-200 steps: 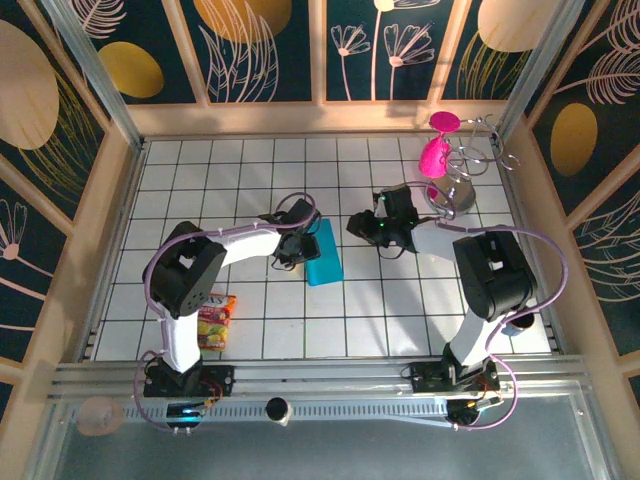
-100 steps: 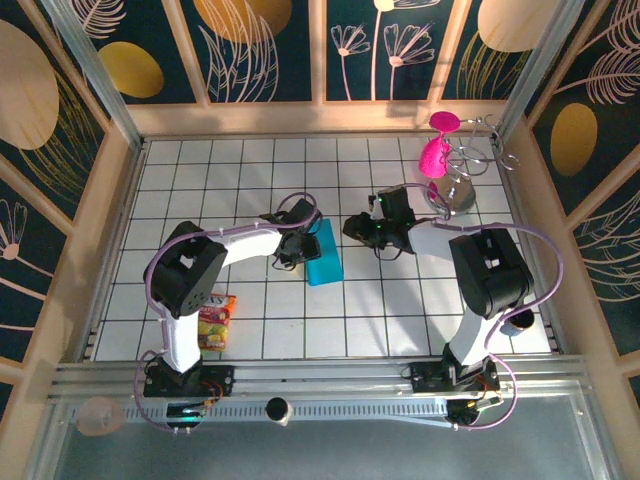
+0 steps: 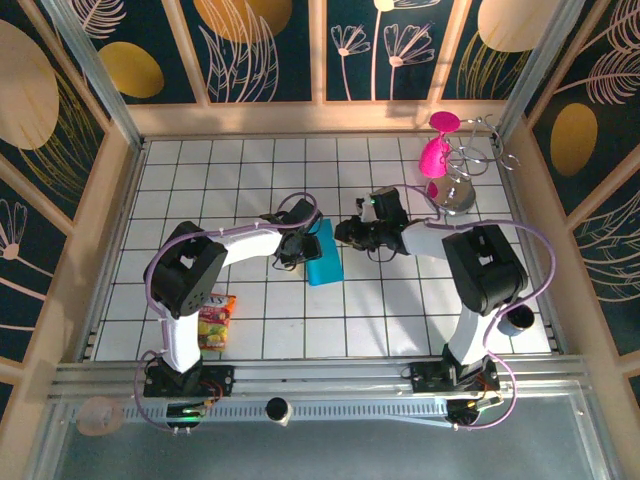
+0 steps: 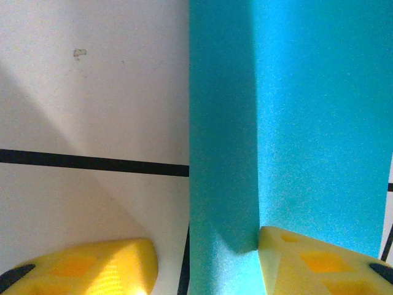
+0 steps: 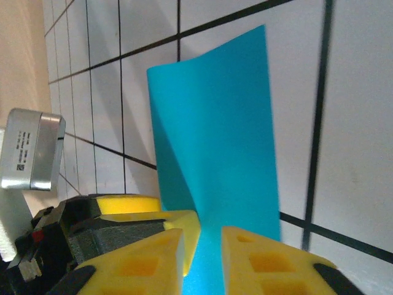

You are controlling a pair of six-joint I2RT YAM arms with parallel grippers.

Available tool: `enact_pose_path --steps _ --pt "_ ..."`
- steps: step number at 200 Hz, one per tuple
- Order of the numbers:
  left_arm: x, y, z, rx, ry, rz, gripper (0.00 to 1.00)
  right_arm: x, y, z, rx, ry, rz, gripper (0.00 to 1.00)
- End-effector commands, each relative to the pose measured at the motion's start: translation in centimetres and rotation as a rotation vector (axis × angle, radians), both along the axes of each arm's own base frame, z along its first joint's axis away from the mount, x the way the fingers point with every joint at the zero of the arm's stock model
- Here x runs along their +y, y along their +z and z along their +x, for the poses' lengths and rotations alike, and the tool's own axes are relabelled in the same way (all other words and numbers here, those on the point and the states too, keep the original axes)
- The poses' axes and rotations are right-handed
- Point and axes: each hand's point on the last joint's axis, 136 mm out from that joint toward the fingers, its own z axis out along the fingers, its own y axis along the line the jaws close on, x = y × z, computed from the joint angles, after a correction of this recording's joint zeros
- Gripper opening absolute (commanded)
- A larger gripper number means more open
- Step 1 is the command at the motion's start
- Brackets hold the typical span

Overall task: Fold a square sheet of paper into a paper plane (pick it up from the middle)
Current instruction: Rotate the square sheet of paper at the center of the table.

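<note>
**Get a true pinch on the raised edge before folding**

The square sheet of paper point(image 3: 323, 254) lies about the middle of the surface point(image 3: 200, 200), between the two arms. It isn't flat: one side stands up off the tiles along a soft bend, and the rest lies down.

The left hand point(image 4: 206, 249) is spread. One finger point(image 4: 92, 267) rests on bare tile beside the sheet, the other is on the blue paper, and the sheet's edge runs between them.

The right hand point(image 5: 202, 236) has its fingers nearly pressed together with nothing in the slim gap yet.

This looks to me like the start of a fold, one hand pinning and the other moving in to carry. I'd say the pinch should sit close to the edge, so the paper doesn't buckle. The left finger on the sheet should bear down firmly, so the lower part can't slide on the smooth tiles.

The flap would best travel low and straight, meeting the opposite edge squarely before any crease is pressed. A skewed first fold would likely spoil every later one.
</note>
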Motion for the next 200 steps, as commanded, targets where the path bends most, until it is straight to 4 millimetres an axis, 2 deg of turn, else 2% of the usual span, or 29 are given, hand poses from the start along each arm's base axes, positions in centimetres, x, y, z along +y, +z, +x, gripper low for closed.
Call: enact_pose_path --steps 1,70,135,200 --pt "3.4 -15.0 -6.0 0.209 -0.056 0.112 0.53 1.2 -0.2 -0.1 0.003 0.042 -0.013 0.20" --pt "3.2 -14.6 -5.7 0.206 -0.024 0.096 0.54 1.3 -2.5 -0.6 0.043 0.047 -0.101 0.15" --pt "3.1 -14.6 -5.8 0.205 -0.017 0.087 0.55 1.4 -1.5 -0.3 0.008 0.040 -0.099 0.13" --pt "3.1 -14.2 -5.5 0.187 -0.029 0.086 0.49 1.2 -0.8 -0.1 -0.012 0.026 -0.081 0.12"
